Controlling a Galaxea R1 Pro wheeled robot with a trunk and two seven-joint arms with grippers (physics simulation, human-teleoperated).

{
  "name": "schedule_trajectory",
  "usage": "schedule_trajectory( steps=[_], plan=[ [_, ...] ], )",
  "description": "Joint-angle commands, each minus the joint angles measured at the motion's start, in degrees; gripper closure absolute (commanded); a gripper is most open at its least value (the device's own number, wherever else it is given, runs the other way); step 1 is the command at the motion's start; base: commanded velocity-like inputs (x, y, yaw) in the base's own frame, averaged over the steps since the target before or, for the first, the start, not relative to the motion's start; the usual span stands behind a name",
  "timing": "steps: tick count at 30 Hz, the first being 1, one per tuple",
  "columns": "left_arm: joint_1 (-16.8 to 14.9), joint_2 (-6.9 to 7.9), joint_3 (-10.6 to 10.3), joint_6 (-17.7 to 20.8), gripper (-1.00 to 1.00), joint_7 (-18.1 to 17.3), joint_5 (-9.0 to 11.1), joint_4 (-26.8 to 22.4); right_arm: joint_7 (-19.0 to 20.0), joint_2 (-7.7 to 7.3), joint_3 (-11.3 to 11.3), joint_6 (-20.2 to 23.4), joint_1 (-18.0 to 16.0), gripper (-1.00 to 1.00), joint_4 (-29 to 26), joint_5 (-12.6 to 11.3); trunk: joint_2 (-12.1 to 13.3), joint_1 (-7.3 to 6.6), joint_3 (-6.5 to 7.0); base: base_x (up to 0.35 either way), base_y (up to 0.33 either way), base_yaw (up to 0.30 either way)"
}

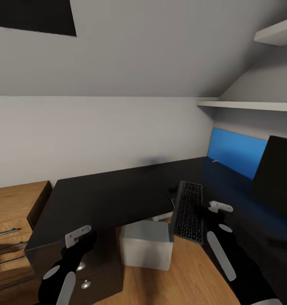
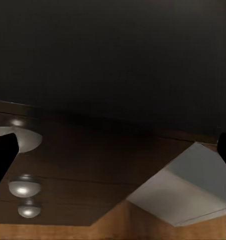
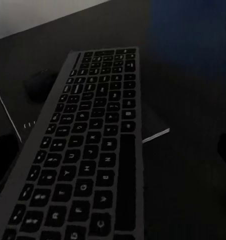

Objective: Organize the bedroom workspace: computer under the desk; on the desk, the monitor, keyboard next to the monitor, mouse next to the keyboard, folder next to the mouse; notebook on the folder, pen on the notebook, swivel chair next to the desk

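The black desk point(image 1: 114, 195) runs along the wall and turns down the right side. The keyboard point(image 1: 188, 209) lies slanted on its inner corner, its near end hanging past the edge. My right gripper point(image 1: 205, 210) hovers open just over the keyboard point(image 3: 93, 150); dark fingertips point(image 3: 225, 147) show at both borders of the right wrist view. The grey computer point(image 1: 145, 243) stands on the floor under the desk. The monitor point(image 1: 275, 173) is on the desk at the right. My left gripper point(image 1: 85, 242) is open, low by the desk's drawer front point(image 2: 68, 165), with the computer point(image 2: 185, 192) beside it.
A blue panel point(image 1: 237, 150) backs the desk's right wing, with white shelves point(image 1: 249, 104) above. A wooden drawer unit point(image 1: 12, 220) stands at the left. Silver knobs point(image 1: 81, 267) mark the desk's drawers. A dim rounded shape point(image 3: 42, 82) lies beside the keyboard.
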Motion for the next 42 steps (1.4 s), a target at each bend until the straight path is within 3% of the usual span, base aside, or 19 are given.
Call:
schedule_trajectory(
  steps=[1,4,9,22,29,35,42],
  plan=[
    [-0.02,-0.02,0.04,0.23,-1.0,0.34,0.62,-0.1,-0.56,0.05,0.9,0.11,-0.07,-1.0,-0.05,-0.37,-0.04,-0.04,-0.07,-0.333,0.112,-0.289],
    [-0.02,-0.02,0.04,0.23,-1.0,0.34,0.64,-0.1,-0.63,0.98,2.37,0.06,-0.07,-1.0,-0.06,-0.23,-0.04,-0.04,-0.14,-0.332,0.126,-0.278],
    [-0.02,-0.02,0.04,0.23,-1.0,0.34,0.65,-0.1,-0.7,2.01,2.68,0.05,-0.07,-1.0,-0.12,-0.13,-0.04,-0.04,-0.4,-0.315,0.162,-0.208],
    [-0.02,-0.02,0.04,0.27,-1.0,0.34,0.82,-0.32,-0.54,2.39,2.83,0.12,-0.07,-1.0,0.21,-0.24,-0.04,-0.04,-1.27,-0.178,0.114,-0.183],
    [-0.02,-0.15,-0.13,0.26,-1.0,0.34,0.91,-0.72,-0.49,2.44,2.86,0.13,-0.07,-1.0,0.26,-0.37,-2.85,1.5,-2.99,0.0,0.0,-0.166],
    [-0.02,-0.19,-0.13,0.31,-1.0,0.34,0.91,-0.63,-0.52,2.46,6.56,0.05,0.01,-1.0,0.31,-0.37,-5.25,2.82,-4.27,0.0,0.0,-0.046],
    [-0.02,-0.19,-0.18,0.31,-1.0,0.34,0.91,-0.63,-0.53,2.5,6.83,0.04,0.02,-1.0,0.31,-0.37,-8.06,4.36,-5.68,0.0,0.0,-0.002]
  ],
)
